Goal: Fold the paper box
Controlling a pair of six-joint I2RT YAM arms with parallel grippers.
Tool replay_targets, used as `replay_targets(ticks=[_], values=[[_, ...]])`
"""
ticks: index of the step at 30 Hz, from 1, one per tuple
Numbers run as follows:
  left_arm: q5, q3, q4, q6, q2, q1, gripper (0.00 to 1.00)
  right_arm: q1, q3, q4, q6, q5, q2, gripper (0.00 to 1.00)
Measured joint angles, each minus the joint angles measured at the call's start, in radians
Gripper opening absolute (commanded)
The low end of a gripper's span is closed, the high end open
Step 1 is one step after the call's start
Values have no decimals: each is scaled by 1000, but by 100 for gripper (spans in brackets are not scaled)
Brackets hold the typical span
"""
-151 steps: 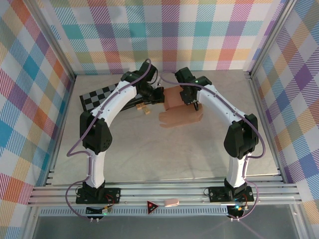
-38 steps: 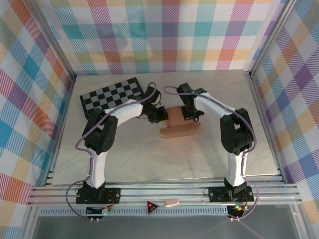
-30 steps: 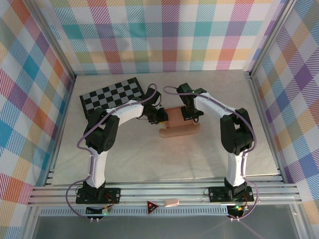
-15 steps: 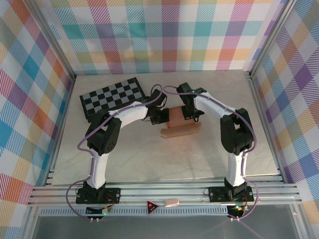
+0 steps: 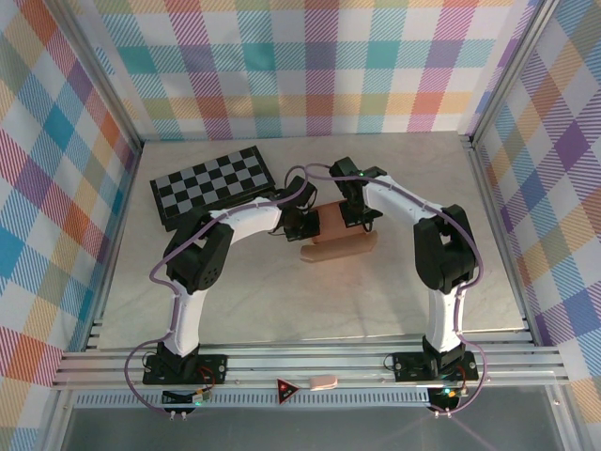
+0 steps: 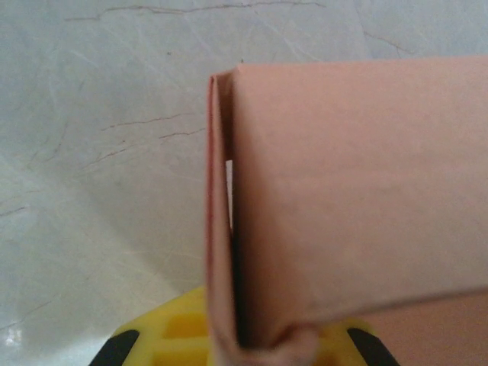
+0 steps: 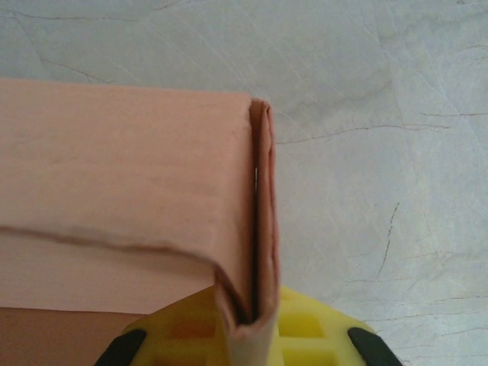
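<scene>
A pale marbled table (image 5: 282,310), walled in with bright plaid cloth (image 5: 310,66), carries two white arms that curve inward from their bases at the near edge and meet beyond the middle of the surface. A black-and-grey checkered board (image 5: 211,183) lies flat at the far left of the table, apart from the work. Between the two wrists sits the salmon-orange paper box (image 5: 340,242), partly formed, with a low front wall facing the bases and a taller panel rising behind it. The left gripper (image 6: 244,347) is closed on the box's left end, where a doubled wall of card runs down into the seam of its yellow pads (image 6: 179,332). The right gripper (image 7: 244,335) mirrors it at the box's right end, its yellow pads (image 7: 305,332) pinched on a folded edge of card that stands upright above the marble. From above, both grippers sit level with each other, the box spanning the space between them.
</scene>
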Motion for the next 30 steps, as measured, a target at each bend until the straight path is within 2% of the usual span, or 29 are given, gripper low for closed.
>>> replay_targets(ticks=[4,10,14,19,25,27,30], values=[[-30,0,-5,-1,-3,-10,0,3,-5,2,0,3,-9,0],[-156,-15,-4,-18,-21,-55,0,24,-44,25,9,38,-38,0],[-196,-69,27,-31,-57,-67,15,41,-70,45,19,48,-55,0],[-213,-97,25,-18,-80,-69,27,58,-100,72,19,62,-81,0],[-185,-104,33,-1,-86,-67,35,58,-100,75,19,79,-89,0],[-166,-122,48,5,-92,-62,41,58,-100,76,19,79,-89,0],[-135,-142,64,10,-105,-50,43,58,-100,76,19,78,-89,0]])
